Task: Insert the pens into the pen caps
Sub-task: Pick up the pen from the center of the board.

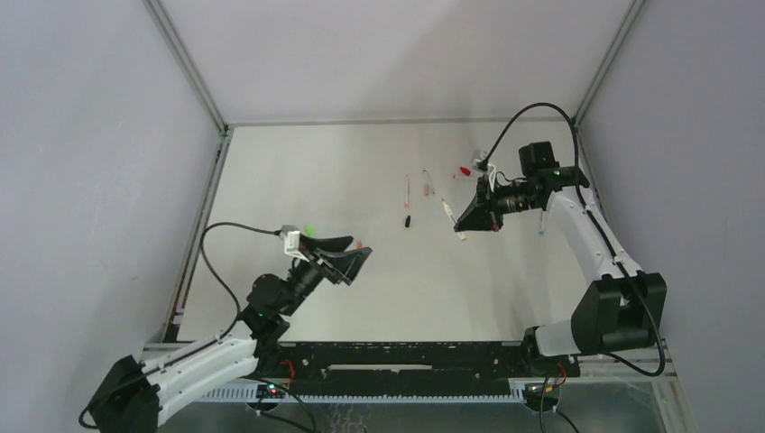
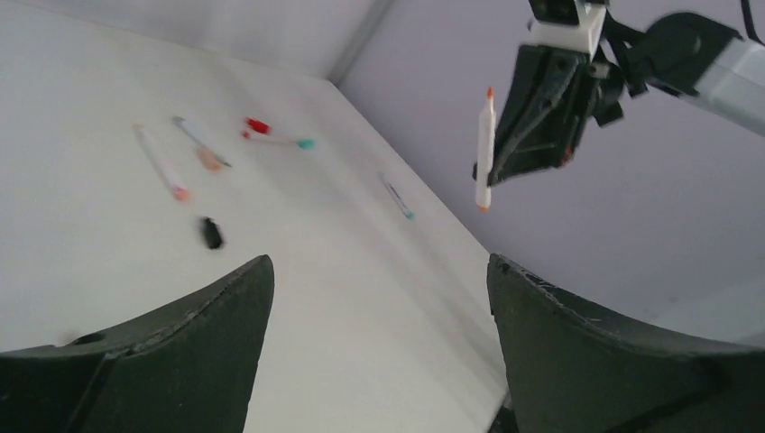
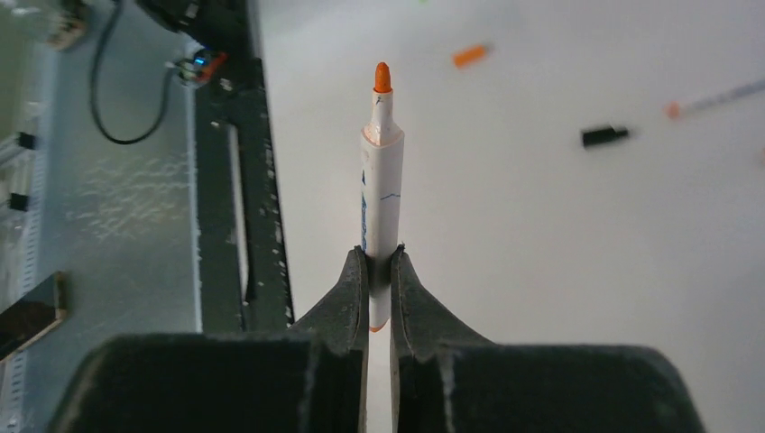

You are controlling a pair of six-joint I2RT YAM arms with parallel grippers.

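Observation:
My right gripper (image 3: 380,263) is shut on a white pen (image 3: 381,180) with a bare orange tip and holds it above the table; the held pen also shows in the top view (image 1: 454,222) and the left wrist view (image 2: 485,149). My left gripper (image 1: 358,250) is open and empty, jaws wide apart in its wrist view (image 2: 379,275). A small orange cap (image 1: 359,244) lies by its fingertips, also seen in the right wrist view (image 3: 471,56). A green cap (image 1: 309,230) lies just behind it. A black cap (image 1: 407,221), a red cap (image 1: 465,170) and two pens (image 1: 407,189) (image 1: 428,183) lie mid-table.
Another pen with a teal end (image 1: 541,222) lies on the table under the right arm. A pen with a teal end (image 2: 280,140) lies beside the red cap (image 2: 257,124). Grey walls enclose the table; a black rail (image 1: 406,356) runs along the near edge.

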